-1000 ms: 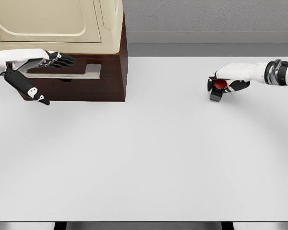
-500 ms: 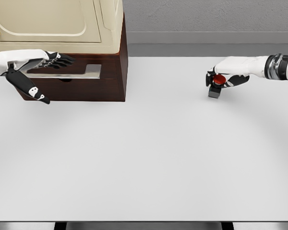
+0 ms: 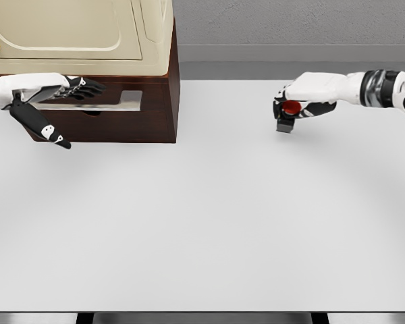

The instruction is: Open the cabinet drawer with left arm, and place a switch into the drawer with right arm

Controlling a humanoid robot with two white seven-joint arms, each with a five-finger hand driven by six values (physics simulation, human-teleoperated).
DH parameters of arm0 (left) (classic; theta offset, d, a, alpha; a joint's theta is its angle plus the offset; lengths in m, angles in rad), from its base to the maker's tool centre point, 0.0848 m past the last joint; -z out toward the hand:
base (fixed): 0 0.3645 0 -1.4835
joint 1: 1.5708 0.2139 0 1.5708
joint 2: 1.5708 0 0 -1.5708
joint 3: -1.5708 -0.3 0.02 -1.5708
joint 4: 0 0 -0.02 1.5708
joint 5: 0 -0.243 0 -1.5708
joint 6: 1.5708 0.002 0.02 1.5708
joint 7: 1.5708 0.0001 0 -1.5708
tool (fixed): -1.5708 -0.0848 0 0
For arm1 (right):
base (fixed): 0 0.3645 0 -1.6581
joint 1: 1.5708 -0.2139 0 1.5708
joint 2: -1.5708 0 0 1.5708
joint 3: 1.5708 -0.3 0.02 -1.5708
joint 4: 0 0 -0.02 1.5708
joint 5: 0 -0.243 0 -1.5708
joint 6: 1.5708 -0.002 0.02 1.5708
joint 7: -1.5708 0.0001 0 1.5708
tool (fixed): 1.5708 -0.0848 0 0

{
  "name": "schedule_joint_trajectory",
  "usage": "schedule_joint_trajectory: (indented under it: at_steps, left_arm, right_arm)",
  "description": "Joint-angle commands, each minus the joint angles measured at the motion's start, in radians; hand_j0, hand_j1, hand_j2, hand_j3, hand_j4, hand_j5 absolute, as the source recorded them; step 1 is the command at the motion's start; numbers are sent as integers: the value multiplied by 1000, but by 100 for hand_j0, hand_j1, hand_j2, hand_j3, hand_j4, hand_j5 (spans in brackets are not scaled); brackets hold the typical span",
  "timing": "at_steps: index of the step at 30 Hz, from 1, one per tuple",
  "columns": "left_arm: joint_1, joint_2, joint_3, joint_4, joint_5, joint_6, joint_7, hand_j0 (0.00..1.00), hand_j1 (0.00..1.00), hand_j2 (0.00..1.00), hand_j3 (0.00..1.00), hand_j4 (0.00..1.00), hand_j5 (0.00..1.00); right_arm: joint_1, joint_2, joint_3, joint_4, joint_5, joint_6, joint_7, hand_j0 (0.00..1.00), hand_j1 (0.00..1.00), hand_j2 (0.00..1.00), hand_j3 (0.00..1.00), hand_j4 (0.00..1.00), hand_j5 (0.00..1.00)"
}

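Now my left hand (image 3: 50,101) lies at the cabinet (image 3: 121,61) drawer (image 3: 115,101), fingers stretched flat along its front, gripping nothing. Well right of the cabinet, my right hand (image 3: 304,98) grips the switch (image 3: 286,115) above the surface (image 3: 202,223), dark base hanging down, red button facing up.

I am in a made-up test room inside a computer, not a real home. A big plain white table (image 3: 202,223) fills my view. One brown and cream cabinet (image 3: 121,67) stands on it. Behind is a bare grey wall (image 3: 290,27). Everything looks smooth and drawn.
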Motion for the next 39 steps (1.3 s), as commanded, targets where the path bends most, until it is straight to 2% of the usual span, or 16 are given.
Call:
schedule_joint_trajectory:
  at_steps: [1, 6, 15, 21, 25, 39]
  left_arm:
    - [0, 1, 4, 0, 3, 0, 0, 100, 100, 100, 100, 100, 100]
    - [15, 1, 9, -2, 5, -2, 0, 100, 100, 100, 100, 100, 100]
    - [34, 1, 9, -6, 8, -2, 0, 100, 100, 100, 100, 100, 100]
    - [37, 15, 9, -25, 38, -2, 0, 100, 100, 100, 100, 100, 100]
    - [38, 38, 4, -52, 92, 0, 0, 100, 100, 100, 100, 100, 100]
    - [52, 107, 3, -105, 172, 0, 0, 100, 100, 100, 100, 100, 100]
  right_arm:
    - [-1, -1, -1, -21, -7, 3, 0, 51, 51, 51, 51, 51, 51]
    - [-2, -3, 3, -82, -7, 3, 0, 50, 50, 50, 50, 50, 50]
    - [-11, -1, 6, -137, -7, 3, 0, 50, 50, 50, 50, 50, 50]
    - [-18, 5, 17, -165, -24, 3, 0, 50, 50, 50, 50, 50, 50]
    - [-28, 11, 25, -168, -30, 3, 0, 50, 50, 50, 50, 50, 50]
    - [-75, 68, 55, -174, -67, 3, 0, 50, 50, 50, 50, 50, 50]
